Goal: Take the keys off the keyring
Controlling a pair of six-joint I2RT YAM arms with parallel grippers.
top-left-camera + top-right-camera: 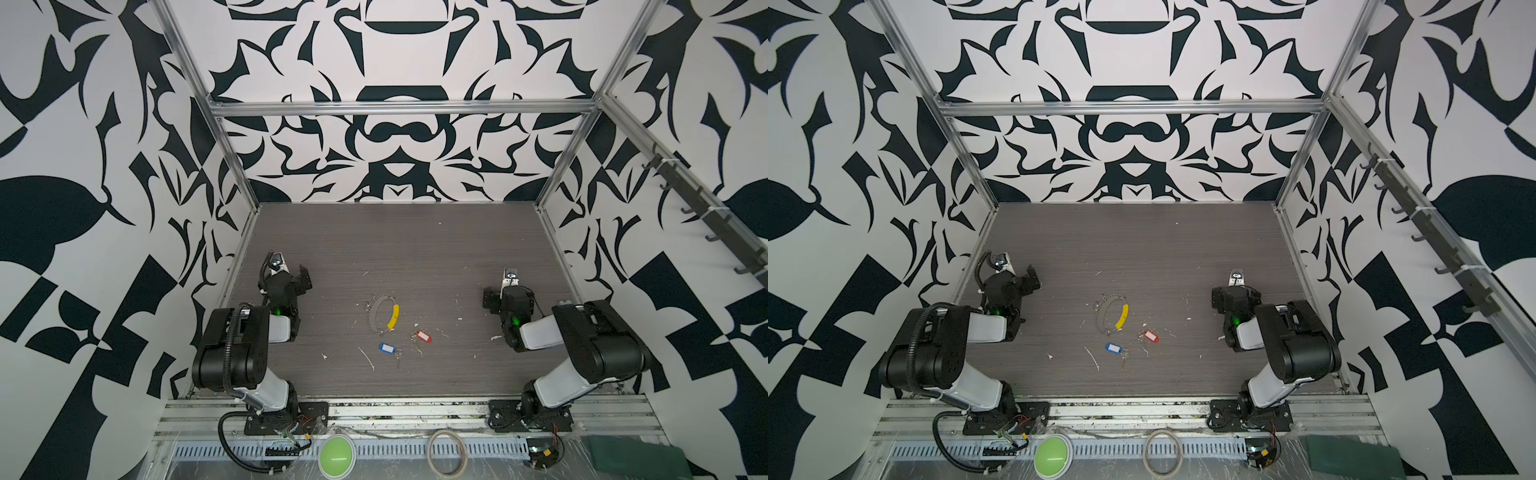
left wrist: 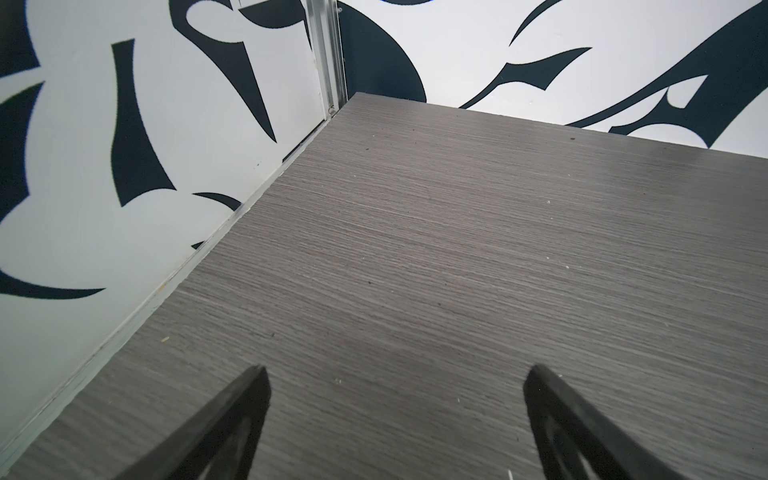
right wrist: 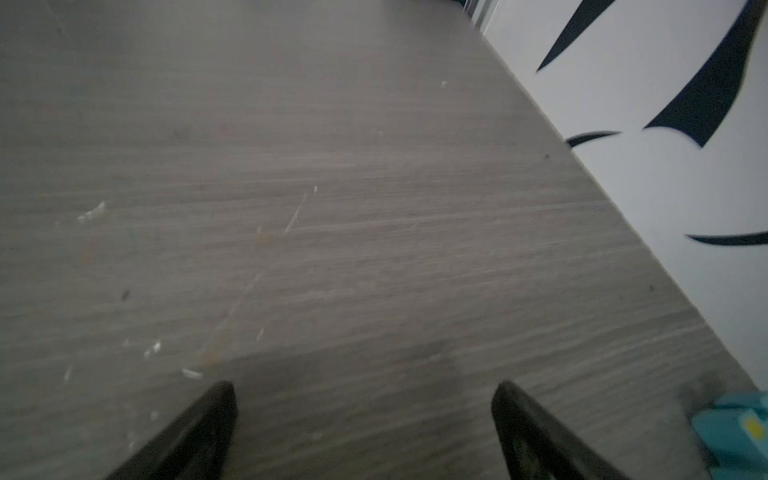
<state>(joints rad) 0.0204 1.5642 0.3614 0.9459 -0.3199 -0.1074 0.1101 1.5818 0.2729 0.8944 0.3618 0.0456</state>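
Risk first: thin wire keyring [image 1: 394,316] flat on worktop [image 1: 415,249], likely to skid or slip out of a pinch; silver specks [image 1: 368,306] at its rim too small to tell as keys, easily missed. Lies between left jaws and right jaws, well apart from both; both pairs spread wide, holding nothing. Count: one keyring, two bunches, red-tag keys [image 1: 422,336] and blue-tag keys [image 1: 387,348], apparently off the loop.

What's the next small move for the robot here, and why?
Probably none, the job looks done: the red-tag keys and blue-tag keys already lie apart from the keyring, and the left hand and right hand are open, empty, well away.
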